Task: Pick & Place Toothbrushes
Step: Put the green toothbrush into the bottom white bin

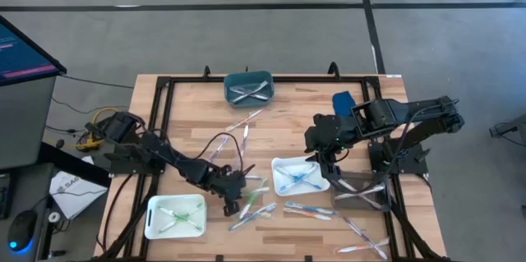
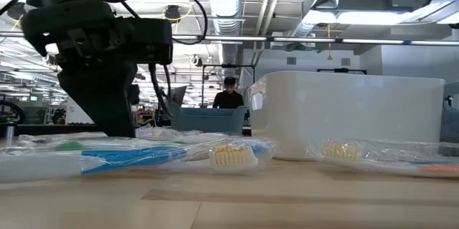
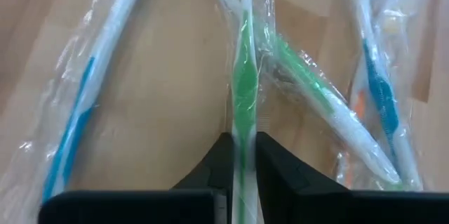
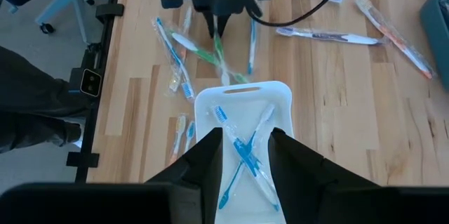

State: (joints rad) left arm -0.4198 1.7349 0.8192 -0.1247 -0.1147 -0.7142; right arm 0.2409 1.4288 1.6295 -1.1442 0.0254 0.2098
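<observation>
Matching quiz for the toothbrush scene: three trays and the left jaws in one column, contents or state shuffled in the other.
1 teal tray
2 white tray by the left arm
3 white tray under the right jaws
4 left jaws

a holds blue toothbrushes
b shut on a green toothbrush
c holds clear toothbrushes
d holds green toothbrushes

Pairs: 1-c, 2-d, 3-a, 4-b

Pale wood-plank table (image 1: 288, 110) is showing matt, visible grain. Toothbrushes (image 3: 244, 90) are lying in crinkled, glossy clear plastic wrap. White tray (image 4: 243, 96) is looking smooth plastic.
</observation>
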